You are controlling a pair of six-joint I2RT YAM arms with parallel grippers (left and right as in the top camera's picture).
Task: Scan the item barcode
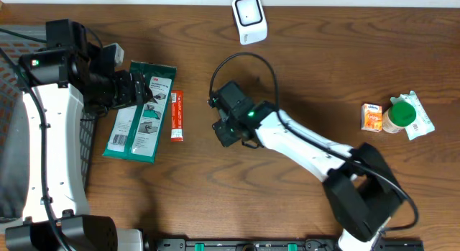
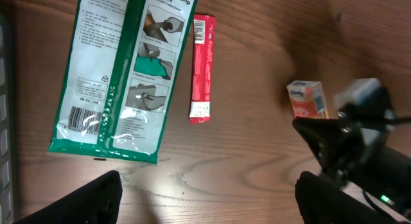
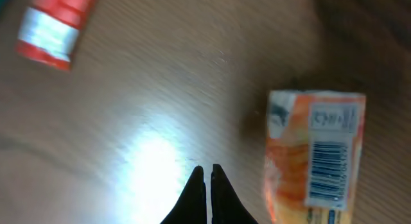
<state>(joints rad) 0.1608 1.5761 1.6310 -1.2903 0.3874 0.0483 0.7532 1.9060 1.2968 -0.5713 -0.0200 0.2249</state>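
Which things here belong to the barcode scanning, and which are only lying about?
Job, probably: white scanner; green glove pack, by the open left gripper; shut right gripper.
Lying about: red stick packet; orange pack; green-lidded jar.

Glove package (image 2: 109,76), green, left wrist view: the heading at the upper edge reads "Grip" above "Gloves"; the letters before "Grip" are cut off by the frame. A triangular recycling sign (image 2: 103,79) is printed on the white panel. The package barcode (image 2: 81,118) stands near the lower left corner; its digits and the surrounding small print are too fine to read.

Red packet (image 2: 201,67): the packet barcode (image 2: 201,31) sits at the upper end; no text is legible.

Orange box (image 3: 314,153), right wrist view: the box barcode (image 3: 327,174) is on a white panel; the digits are blurred.
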